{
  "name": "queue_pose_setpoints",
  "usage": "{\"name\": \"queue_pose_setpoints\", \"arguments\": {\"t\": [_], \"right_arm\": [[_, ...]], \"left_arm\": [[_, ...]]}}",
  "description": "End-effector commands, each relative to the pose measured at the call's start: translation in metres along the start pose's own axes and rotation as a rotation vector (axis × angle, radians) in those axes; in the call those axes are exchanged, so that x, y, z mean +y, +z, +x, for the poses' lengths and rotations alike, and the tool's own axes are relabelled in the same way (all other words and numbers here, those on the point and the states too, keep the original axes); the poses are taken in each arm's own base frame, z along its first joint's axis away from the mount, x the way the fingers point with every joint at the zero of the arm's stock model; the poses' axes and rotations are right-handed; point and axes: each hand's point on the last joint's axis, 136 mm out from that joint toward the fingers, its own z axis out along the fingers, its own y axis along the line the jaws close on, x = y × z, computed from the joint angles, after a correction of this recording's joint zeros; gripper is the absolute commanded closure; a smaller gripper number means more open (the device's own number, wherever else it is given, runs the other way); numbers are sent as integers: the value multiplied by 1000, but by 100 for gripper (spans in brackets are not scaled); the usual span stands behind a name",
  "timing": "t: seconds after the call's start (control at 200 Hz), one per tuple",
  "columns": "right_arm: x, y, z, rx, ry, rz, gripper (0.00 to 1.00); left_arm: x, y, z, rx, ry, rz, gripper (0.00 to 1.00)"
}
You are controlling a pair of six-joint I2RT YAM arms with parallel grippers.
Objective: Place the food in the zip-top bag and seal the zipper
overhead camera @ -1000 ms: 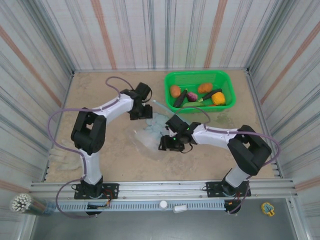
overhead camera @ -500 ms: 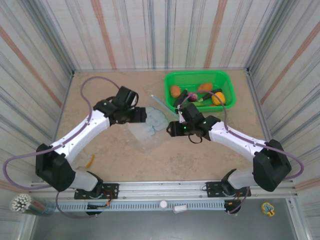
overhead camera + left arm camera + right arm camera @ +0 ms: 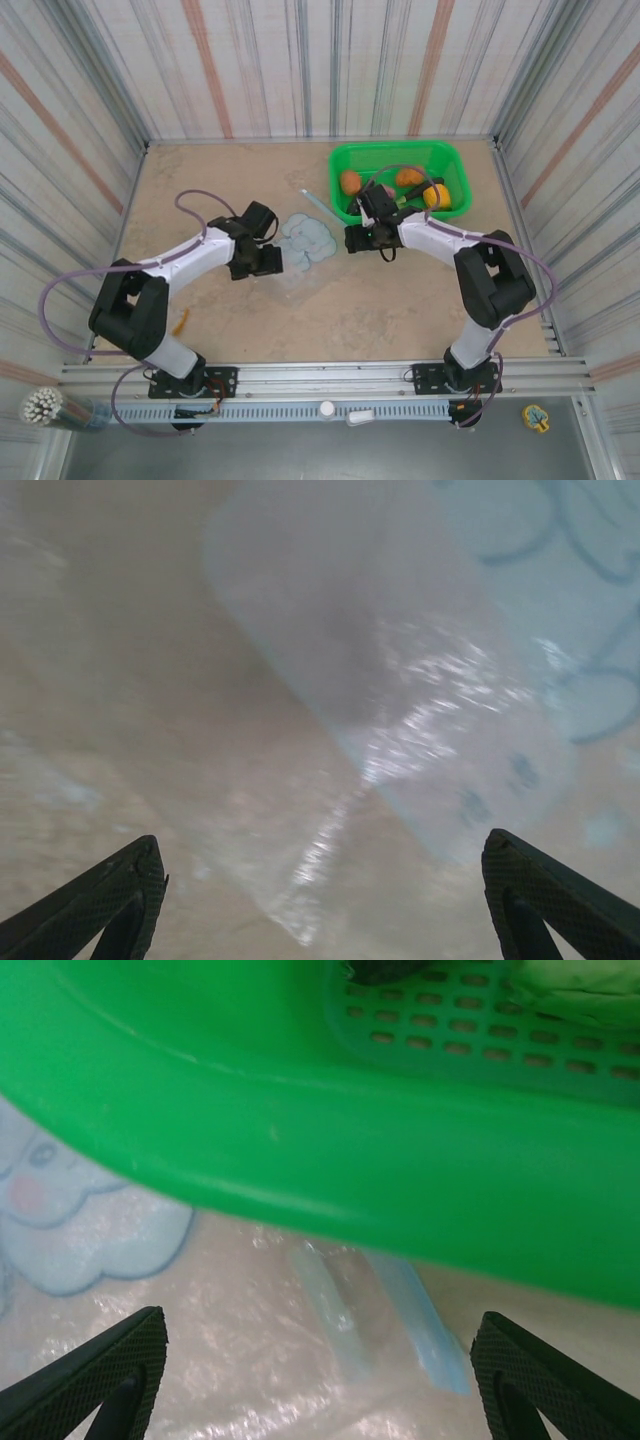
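One clear bag [image 3: 305,240] printed with a pale blue elephant lies flat near the middle of the sandy surface [image 3: 200,190]; its one zipper [image 3: 315,200], a thin blue strip, runs along the edge at the bag's 1 o'clock; the bag holds no food. One green basket [image 3: 455,180] sits at 1 o'clock from the bag, just beside it; the food is all in the basket. There I count two orange round pieces [image 3: 349,181], one yellow pepper [image 3: 437,195] and one pinkish ball [image 3: 385,190]; the other pieces are partly hidden by the right arm and I cannot count them. There are two arms: the left gripper [image 3: 272,262] is low at the bag's 8 o'clock, its jaws spread wide with nothing between them [image 3: 320,900]; the right gripper [image 3: 352,240] is at the bag's 3 o'clock, close under the basket's rim [image 3: 330,1150], jaws likewise released and empty above the zipper [image 3: 415,1320].
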Motion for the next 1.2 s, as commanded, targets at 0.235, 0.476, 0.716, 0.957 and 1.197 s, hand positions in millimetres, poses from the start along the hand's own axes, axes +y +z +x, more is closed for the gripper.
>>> {"name": "queue_pose_setpoints", "arguments": {"t": [0.235,0.476,0.716,0.957,1.197], "right_arm": [[53,15,21,54,-57,-199,27],[110,-16,56,36,-46,-412,32],[26,-31,23,-84,41,-103,33],[-6,-4,1,-48,70,-20,26],[34,11,17,26,69,-190,28]], "left_arm": [[37,-3,-53,-40,33,-214,14],[32,3,-88,-2,59,-166,14],[37,-33,-88,-101,-7,-145,16],[18,-65,-72,-136,1,19,16],[-2,-89,-58,-112,19,150,15]]}}
